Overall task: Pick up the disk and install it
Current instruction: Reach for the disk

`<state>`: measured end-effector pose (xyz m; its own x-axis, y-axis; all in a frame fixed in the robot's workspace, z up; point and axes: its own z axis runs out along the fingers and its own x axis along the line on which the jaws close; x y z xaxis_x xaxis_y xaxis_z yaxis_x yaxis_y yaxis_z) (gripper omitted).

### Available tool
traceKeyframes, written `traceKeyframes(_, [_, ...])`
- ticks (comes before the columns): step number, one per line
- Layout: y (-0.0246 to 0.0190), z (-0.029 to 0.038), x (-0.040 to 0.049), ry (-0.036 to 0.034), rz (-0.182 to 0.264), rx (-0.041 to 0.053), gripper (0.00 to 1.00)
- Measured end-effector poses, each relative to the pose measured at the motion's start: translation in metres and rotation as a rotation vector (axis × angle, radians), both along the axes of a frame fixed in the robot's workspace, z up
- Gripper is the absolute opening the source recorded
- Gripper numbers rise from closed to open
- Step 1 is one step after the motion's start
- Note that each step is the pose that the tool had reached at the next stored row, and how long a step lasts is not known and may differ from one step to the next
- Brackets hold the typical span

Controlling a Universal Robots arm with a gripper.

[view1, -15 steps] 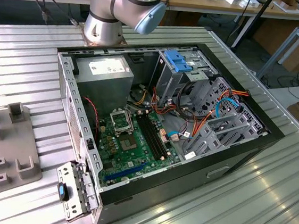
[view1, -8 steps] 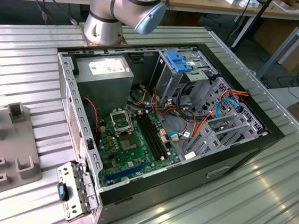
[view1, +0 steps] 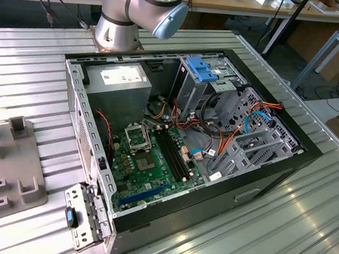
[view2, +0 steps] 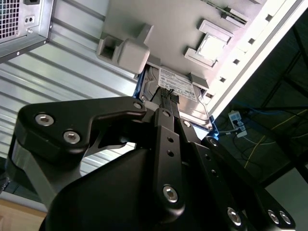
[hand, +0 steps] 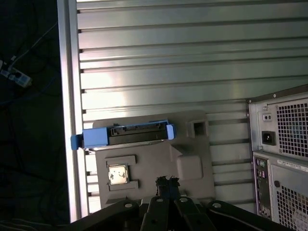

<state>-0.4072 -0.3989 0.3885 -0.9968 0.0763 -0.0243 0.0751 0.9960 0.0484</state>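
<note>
The disk [hand: 125,134] is a grey drive in a bright blue frame. It rests in a slot of a grey fixture [hand: 192,166] near the table's edge. In the second wrist view the disk [view2: 185,91] shows its labelled grey face, with a blue corner beside the fixture's blocks. My gripper [hand: 167,181] hovers above the fixture, a short way from the disk, with its fingertips together and nothing between them. In the second wrist view the gripper [view2: 169,96] lines up over the disk's near end.
The open computer case [view1: 76,93] stands mid-table, with a drive cage topped by a blue bracket [view1: 201,69]. Its rear panel [hand: 281,154] is close to the fixture [view1: 2,158]. The ribbed table ends at a rail [hand: 70,96]; beyond it is dark floor with cables.
</note>
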Motion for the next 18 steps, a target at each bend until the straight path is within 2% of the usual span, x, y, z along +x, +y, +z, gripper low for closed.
traceKeyframes(3, [0.0,-0.0001,-0.0032,0.0,0.0,0.0,0.11])
traceKeyframes(18, [0.0,-0.0001,-0.005,-0.0001,0.0,0.0001,0.11])
